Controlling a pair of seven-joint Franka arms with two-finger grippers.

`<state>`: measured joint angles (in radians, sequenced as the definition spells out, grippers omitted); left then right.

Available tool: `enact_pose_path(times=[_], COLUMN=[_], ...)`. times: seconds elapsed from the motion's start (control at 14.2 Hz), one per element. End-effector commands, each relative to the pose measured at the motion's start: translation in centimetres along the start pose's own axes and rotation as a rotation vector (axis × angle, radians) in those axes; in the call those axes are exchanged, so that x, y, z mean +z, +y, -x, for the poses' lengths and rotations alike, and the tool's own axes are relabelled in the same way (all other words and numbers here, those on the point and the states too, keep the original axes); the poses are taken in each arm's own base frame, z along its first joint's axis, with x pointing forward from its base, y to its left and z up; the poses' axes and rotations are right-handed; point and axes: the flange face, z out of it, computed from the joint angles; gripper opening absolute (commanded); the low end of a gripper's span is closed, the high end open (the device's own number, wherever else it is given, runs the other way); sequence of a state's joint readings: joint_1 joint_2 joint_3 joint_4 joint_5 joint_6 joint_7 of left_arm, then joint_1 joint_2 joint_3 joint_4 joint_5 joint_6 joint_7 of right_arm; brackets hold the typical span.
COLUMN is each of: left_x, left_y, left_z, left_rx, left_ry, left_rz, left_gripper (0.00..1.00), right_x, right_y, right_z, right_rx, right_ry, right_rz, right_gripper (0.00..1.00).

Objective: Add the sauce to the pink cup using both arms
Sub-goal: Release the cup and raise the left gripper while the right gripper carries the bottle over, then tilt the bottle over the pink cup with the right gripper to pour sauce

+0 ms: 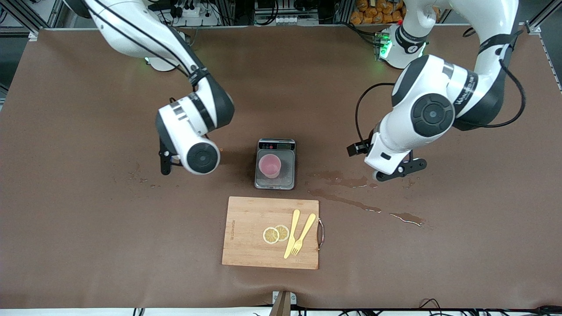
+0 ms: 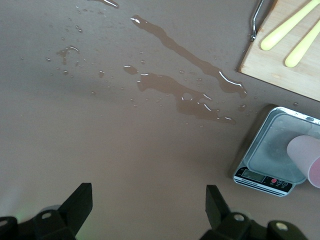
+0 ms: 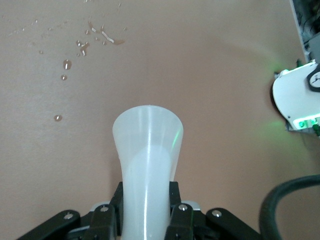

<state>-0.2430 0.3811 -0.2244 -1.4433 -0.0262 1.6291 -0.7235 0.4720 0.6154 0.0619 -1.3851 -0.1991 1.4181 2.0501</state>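
The pink cup [image 1: 269, 166] [image 2: 305, 157] stands upright on a small grey scale [image 1: 275, 182] [image 2: 270, 160] at mid-table. The sauce [image 3: 147, 140], a translucent white squeeze bottle, is pinched between the fingers of my right gripper [image 3: 146, 200], and its wide end points away from the wrist camera. In the front view the right arm's wrist [image 1: 193, 145] covers that hand and the bottle, well above the table and off to the side of the scale toward the right arm's end. My left gripper [image 1: 397, 171] [image 2: 147, 200] hangs open and empty over bare table next to the wet streaks, toward the left arm's end.
A wooden cutting board [image 1: 250, 245] nearer the front camera than the scale carries two lemon slices [image 1: 275, 234], a yellow knife [image 1: 291, 232] and a fork [image 1: 304, 235]. Spilled liquid [image 1: 347, 199] [image 2: 185, 92] streaks the brown cloth between the scale and the left gripper.
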Motion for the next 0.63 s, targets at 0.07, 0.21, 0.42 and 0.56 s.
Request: enact_pose_path(times=[0.07, 0.21, 0.42, 0.56], left_x=[-3.4, -5.2, -9.7, -11.1], left_y=[-2.7, -3.4, -5.8, -7.3], left_z=[0.9, 1.4, 3.1, 2.9], left_rx=[0.029, 0.097, 0.106, 0.138], left_ry=[0.029, 0.064, 0.137, 0.159], left_rz=[0.025, 0.033, 0.063, 0.070], left_gripper=[1.00, 1.00, 1.00, 1.00], right_x=[-2.9, -4.8, -6.5, -6.4], right_y=[1.4, 2.5, 4.8, 5.4], right_z=[0.1, 1.8, 5.0, 6.2], right_rx=[0.061, 0.077, 0.079, 0.079], right_ry=[0.050, 0.094, 0.259, 0.368], right_rz=[-0.018, -0.050, -0.179, -0.219], right_gripper=[0.33, 0.33, 0.33, 0.33])
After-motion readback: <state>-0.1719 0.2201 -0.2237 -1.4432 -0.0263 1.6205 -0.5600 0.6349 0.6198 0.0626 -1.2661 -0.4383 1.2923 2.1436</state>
